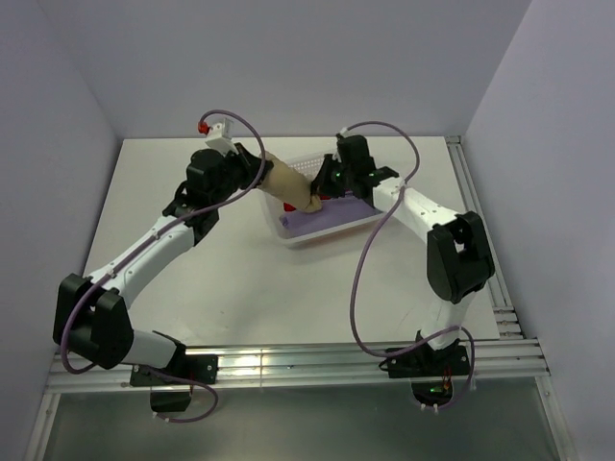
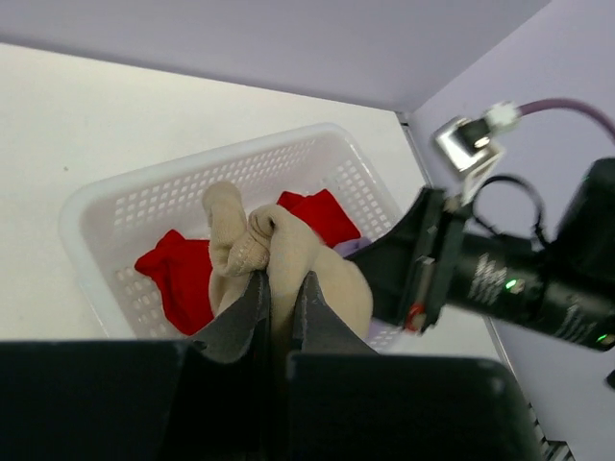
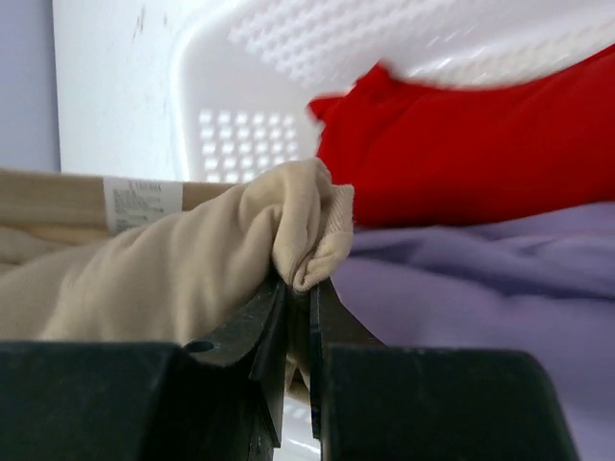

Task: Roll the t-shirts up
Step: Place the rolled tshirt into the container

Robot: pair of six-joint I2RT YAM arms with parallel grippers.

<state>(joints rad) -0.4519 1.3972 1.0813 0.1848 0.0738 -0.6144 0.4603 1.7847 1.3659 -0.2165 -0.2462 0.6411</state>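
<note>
Soft tan tee (image 1: 288, 187) is bunched into a chunky roll, with the left gripper (image 2: 282, 284) and right gripper (image 3: 298, 288) each pinched tight on an end. It's over the white lattice basket (image 2: 144, 206), maybe touching the red tee (image 3: 480, 144) and lavender tee (image 3: 480, 279) inside.

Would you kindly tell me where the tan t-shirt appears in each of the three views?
Top external: tan t-shirt upper centre, slanting down-right.
Left wrist: tan t-shirt centre, slightly low.
Right wrist: tan t-shirt left half.
Shared landmark: white basket holding the red t-shirt.
</note>
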